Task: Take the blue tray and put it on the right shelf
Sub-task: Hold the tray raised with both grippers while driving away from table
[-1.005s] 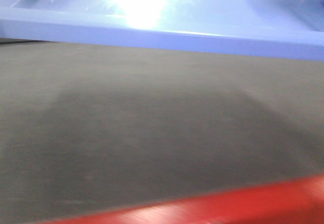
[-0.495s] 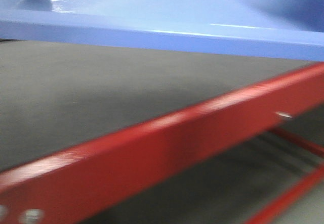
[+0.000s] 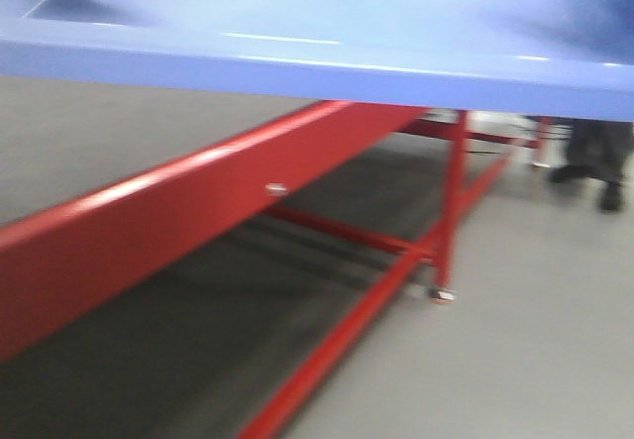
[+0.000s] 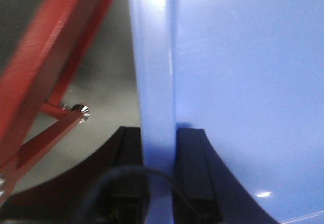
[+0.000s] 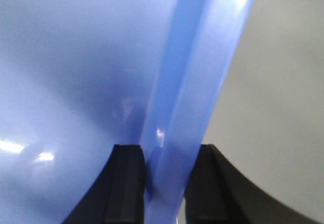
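Note:
The blue tray (image 3: 317,23) fills the top of the front view, held up above the red-framed table (image 3: 168,211), near rim towards me. In the left wrist view my left gripper (image 4: 158,133) is shut on the tray's left rim (image 4: 154,57), one black finger on each side. My right gripper (image 5: 167,150) is likewise shut on the tray's right rim (image 5: 197,82), with the tray's glossy inside (image 5: 76,57) to its left. The right shelf is out of view.
The table's red front beam, legs and lower rails run from lower left to the far right, with a caster (image 3: 441,293) on the grey floor. A person's dark legs and shoes (image 3: 594,162) stand at the far right.
The front view has swung right: the dark table top has slid out to the left, and the red frame, its legs and the floor now show. The tray stays gripped at the top.

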Action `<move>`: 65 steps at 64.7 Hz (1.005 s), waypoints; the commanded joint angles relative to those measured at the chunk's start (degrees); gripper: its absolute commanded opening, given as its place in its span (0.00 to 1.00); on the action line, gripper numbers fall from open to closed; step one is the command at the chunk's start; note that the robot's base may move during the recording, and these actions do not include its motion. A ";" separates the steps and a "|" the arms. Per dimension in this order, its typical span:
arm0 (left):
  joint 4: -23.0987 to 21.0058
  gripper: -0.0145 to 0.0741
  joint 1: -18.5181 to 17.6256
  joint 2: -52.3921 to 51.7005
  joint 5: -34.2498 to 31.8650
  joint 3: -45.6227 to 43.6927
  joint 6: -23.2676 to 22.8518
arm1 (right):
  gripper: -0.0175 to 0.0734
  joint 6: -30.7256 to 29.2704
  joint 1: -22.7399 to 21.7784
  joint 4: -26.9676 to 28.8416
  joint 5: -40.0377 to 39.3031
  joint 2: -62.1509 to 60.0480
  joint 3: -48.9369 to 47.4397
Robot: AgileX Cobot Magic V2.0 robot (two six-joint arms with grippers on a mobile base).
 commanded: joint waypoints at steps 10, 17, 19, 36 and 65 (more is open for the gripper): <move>-2.08 0.11 -0.83 -1.68 3.81 -2.00 0.36 | 0.25 -2.38 0.50 0.25 -2.78 -1.35 -1.39; -2.08 0.11 -0.83 -1.68 3.81 -2.00 0.36 | 0.25 -2.38 0.50 0.25 -2.78 -1.35 -1.39; -2.08 0.11 -0.83 -1.68 3.81 -2.00 0.36 | 0.25 -2.38 0.50 0.25 -2.78 -1.35 -1.39; -2.08 0.11 -0.83 -1.68 3.81 -2.00 0.36 | 0.25 -2.38 0.50 0.25 -2.78 -1.35 -1.39; -2.08 0.11 -0.83 -1.68 3.81 -2.00 0.36 | 0.25 -2.38 0.50 0.25 -2.78 -1.35 -1.39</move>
